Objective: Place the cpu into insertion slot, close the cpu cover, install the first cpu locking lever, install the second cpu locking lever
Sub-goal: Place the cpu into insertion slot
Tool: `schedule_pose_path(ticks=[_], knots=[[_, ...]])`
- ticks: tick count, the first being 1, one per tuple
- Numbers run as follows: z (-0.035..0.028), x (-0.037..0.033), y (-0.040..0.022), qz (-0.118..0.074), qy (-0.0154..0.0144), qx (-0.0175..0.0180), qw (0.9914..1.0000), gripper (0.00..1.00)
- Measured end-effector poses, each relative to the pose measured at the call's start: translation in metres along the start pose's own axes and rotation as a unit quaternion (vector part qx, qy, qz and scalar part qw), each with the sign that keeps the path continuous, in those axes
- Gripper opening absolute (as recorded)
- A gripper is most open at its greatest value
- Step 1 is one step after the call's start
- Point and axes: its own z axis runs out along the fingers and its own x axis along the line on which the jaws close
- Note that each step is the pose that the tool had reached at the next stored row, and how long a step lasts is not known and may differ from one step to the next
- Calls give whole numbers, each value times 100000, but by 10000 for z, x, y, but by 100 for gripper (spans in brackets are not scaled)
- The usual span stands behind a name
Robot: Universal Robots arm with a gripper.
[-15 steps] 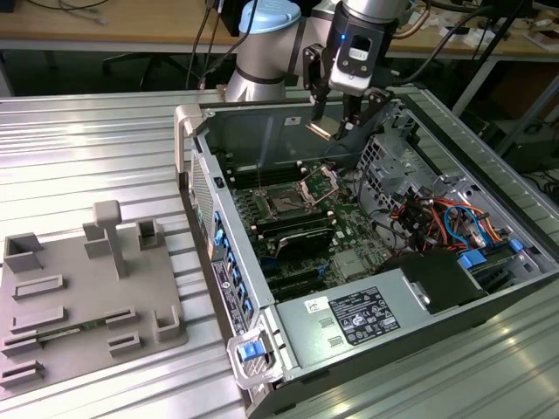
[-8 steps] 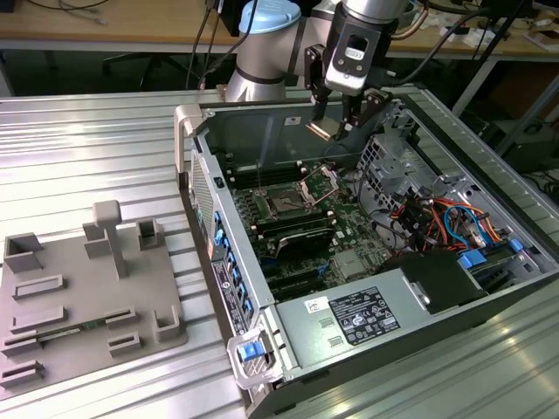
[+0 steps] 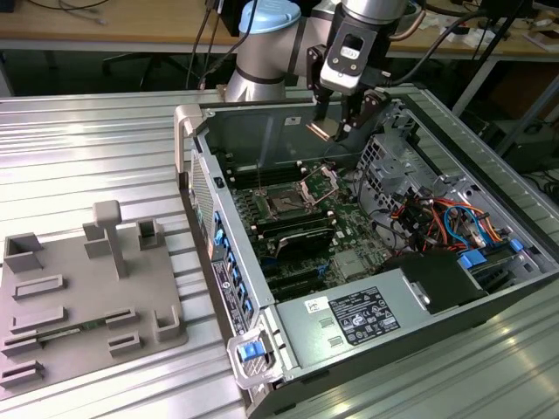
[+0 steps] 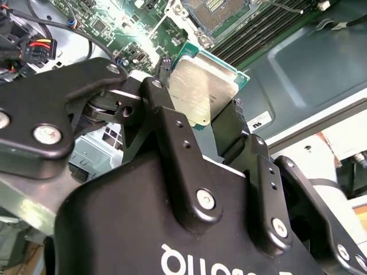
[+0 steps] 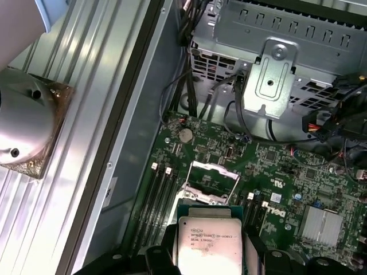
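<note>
Above the open computer case (image 3: pixel 253 135), the gripper (image 3: pixel 336 127) points down, clamping the cpu (image 5: pixel 209 243).

- Open air is lying above the insertion slot (image 3: pixel 286 203), where the jaws are hanging with the cpu (image 3: pixel 321 131) clamped between them.
- The cpu cover (image 3: pixel 320 183) is standing raised just beside the slot, on its right side.
- The drive cage (image 3: pixel 393 157) and cables (image 3: pixel 428 218) are crowding the exterior view's right.
- The case wall (image 3: pixel 262 131) is closing the far side.
</note>
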Motion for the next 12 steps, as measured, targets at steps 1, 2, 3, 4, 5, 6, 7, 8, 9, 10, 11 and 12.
schedule_pose_path(ticks=[1,2,3,4,5,6,7,8,9,10,11,12], knots=[[0,0,0,450,-41,-10,99999,55],[1,0,0,759,-68,-18,99997,55],[2,0,0,1388,-126,-30,99990,55],[2,0,0,1975,-178,-39,99980,55],[2,0,0,2321,-208,-46,99973,55],[3,0,0,2682,-240,-52,99964,55],[3,0,0,3121,-278,-65,99951,55],[4,0,0,3473,-311,-69,99939,55],[4,0,0,3827,-340,-79,99926,55],[5,0,0,4218,-381,-87,99910,55],[5,0,0,4853,-435,-96,99881,55],[5,0,0,5222,-470,-103,99862,55]])
